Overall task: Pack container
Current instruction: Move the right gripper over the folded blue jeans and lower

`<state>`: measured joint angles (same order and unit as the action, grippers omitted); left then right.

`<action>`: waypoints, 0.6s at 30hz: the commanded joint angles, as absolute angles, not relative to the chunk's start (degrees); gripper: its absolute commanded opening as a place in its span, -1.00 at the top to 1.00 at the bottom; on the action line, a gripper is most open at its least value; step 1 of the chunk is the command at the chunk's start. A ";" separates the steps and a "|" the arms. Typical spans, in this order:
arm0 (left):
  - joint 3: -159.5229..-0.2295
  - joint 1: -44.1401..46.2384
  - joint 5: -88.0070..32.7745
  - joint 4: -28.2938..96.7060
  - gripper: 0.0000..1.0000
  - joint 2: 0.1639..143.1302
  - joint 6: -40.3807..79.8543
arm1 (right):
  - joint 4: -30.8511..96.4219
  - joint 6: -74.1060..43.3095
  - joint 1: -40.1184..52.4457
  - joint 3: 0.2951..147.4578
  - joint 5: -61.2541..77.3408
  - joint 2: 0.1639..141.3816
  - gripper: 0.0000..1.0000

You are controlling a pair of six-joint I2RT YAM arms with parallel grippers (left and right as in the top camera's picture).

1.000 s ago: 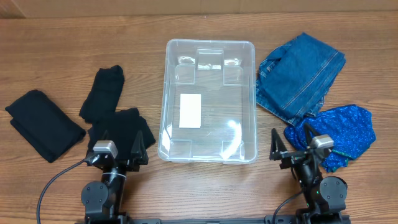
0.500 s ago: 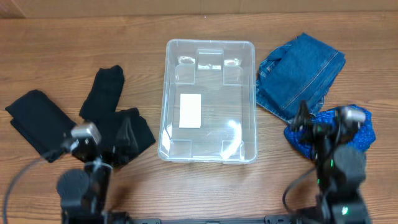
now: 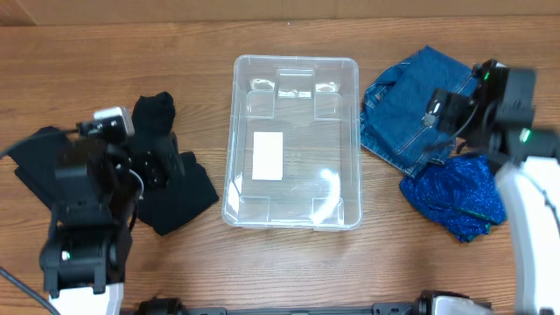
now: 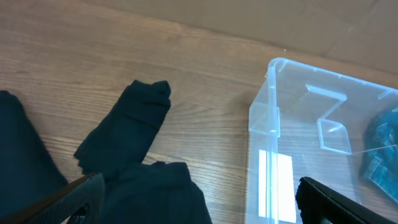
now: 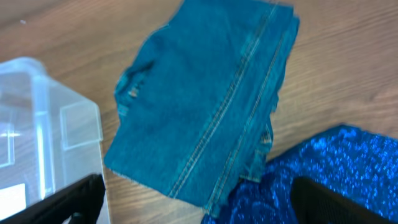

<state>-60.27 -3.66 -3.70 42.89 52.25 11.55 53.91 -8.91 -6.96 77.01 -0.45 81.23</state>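
The clear container [image 3: 296,59] stands empty in the middle of the table, with a white label [image 3: 268,155] on its base. My left gripper [image 3: 162,166] is open above the black clothes; in the left wrist view [image 4: 199,211] a black garment [image 4: 155,193] lies below, between its fingers, and the container's corner [image 4: 271,93] is to the right. My right gripper [image 3: 442,118] is open and empty above the folded blue jeans [image 3: 407,101]. The right wrist view [image 5: 199,208] shows the jeans [image 5: 205,99], a sparkly blue cloth [image 5: 339,162] and the container's corner [image 5: 81,124].
A folded black garment [image 3: 35,166] lies at the far left. A black sock-like piece [image 3: 150,118] and another black piece [image 3: 179,192] lie left of the container. The sparkly blue cloth [image 3: 464,201] lies below the jeans. A cardboard wall runs along the far edge.
Both arms have moved from the table's front edge toward the far side. The left gripper now hangs over the black clothes, the right over the jeans. No clothes have moved.
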 commanded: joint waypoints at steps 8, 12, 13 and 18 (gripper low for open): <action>-64.55 -3.36 -2.76 44.80 -1.00 54.54 10.26 | 52.99 -9.74 -17.12 87.02 7.79 88.79 -1.00; -64.55 -3.36 -2.74 45.10 -1.00 54.54 10.26 | 52.36 -9.82 -24.67 87.02 15.62 94.83 -1.00; -64.55 -3.36 -2.74 45.15 -1.00 54.54 10.26 | 52.40 -9.80 -26.35 87.02 17.58 97.25 -1.00; -64.55 -3.36 -2.48 45.23 -1.00 54.54 10.26 | 52.56 -8.60 -29.74 87.02 23.22 106.37 -1.00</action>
